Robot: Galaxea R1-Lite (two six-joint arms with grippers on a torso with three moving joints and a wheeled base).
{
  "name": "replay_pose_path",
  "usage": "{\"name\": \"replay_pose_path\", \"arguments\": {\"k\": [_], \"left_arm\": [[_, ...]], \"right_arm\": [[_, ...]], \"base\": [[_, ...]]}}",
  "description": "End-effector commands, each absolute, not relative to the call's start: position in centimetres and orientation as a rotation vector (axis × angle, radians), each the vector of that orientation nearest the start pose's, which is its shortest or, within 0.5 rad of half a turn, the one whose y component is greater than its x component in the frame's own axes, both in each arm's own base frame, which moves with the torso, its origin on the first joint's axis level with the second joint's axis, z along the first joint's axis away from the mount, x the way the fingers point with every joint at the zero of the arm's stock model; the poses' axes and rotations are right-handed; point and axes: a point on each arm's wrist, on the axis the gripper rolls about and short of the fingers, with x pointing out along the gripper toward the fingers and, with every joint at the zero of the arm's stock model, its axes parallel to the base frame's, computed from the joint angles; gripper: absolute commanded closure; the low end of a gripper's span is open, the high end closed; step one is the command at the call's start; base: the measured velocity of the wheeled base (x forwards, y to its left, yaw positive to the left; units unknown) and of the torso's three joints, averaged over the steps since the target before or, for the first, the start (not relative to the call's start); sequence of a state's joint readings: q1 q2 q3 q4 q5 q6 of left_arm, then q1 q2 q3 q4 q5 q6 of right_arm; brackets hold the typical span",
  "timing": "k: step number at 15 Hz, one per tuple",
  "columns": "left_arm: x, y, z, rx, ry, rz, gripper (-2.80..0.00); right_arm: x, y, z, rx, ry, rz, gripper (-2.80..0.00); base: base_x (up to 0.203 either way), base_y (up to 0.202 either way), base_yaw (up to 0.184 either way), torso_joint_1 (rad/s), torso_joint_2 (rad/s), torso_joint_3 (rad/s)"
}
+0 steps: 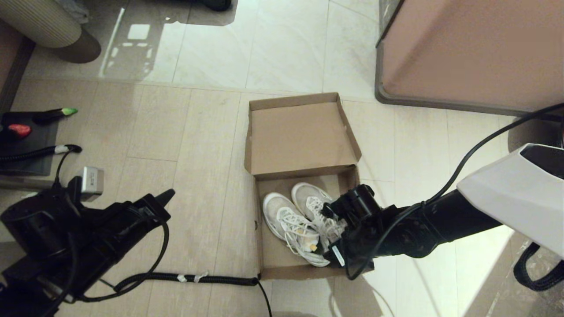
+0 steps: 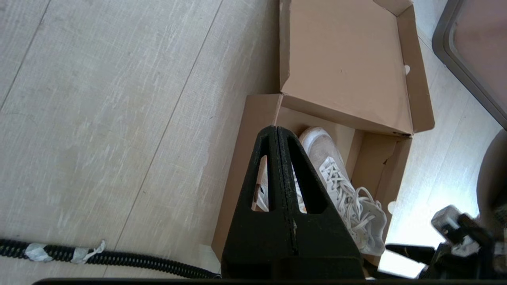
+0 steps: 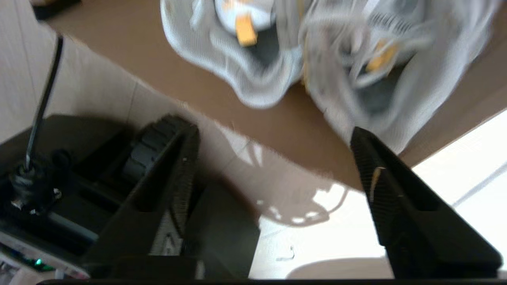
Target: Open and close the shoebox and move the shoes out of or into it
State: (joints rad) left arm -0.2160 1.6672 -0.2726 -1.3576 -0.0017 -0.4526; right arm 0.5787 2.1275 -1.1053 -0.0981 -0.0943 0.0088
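The box [image 1: 304, 185] lies open on the floor, both shoes [image 1: 299, 222] inside. The right tool [image 3: 273, 166] hangs over their heels, spread wide and empty; the left tool [image 2: 279, 174], closed, idles aside. Packing looks done; swinging the lid [image 1: 302, 136] shut likely comes next.

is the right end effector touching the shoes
Apart. The right wrist view shows the right end effector open, with bare shoebox cardboard between its fingertips and the shoes.

We see matt brown cardboard on the shoebox [image 1: 299, 141]; the shoes [image 1: 295, 220] inside it are white mesh cloth with woven laces. Beside the shoebox the floor [image 1: 185, 132] is pale wood-look planks; the right gripper [image 3: 273, 158] is matt black ribbed plastic.
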Motion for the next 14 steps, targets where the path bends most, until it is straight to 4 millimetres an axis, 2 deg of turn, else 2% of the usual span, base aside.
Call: {"name": "replay_pose_path", "arguments": {"k": [1,5,9,14], "left_arm": [[23.0,-5.1,13.8,-0.451,0.075,-0.208,0.00],[23.7,-5.2,14.2,-0.452,0.055,-0.213,0.00],[23.6,-5.2,14.1,-0.452,0.056,-0.213,0.00],[23.5,-5.4,14.1,-0.451,0.063,-0.220,0.00]], "right_arm": [[31.6,20.5,5.6,-0.300,0.900,0.442,-2.80],[32.7,20.5,4.8,-0.277,0.860,0.432,-2.80],[34.2,19.0,4.0,-0.262,0.865,0.385,-2.80],[37.0,18.1,3.4,-0.231,0.841,0.341,-2.80]], "base": [[0.000,0.000,0.000,0.000,0.00,0.000],[0.000,0.000,0.000,0.000,0.00,0.000],[0.000,0.000,0.000,0.000,0.00,0.000],[0.000,0.000,0.000,0.000,0.00,0.000]]}}
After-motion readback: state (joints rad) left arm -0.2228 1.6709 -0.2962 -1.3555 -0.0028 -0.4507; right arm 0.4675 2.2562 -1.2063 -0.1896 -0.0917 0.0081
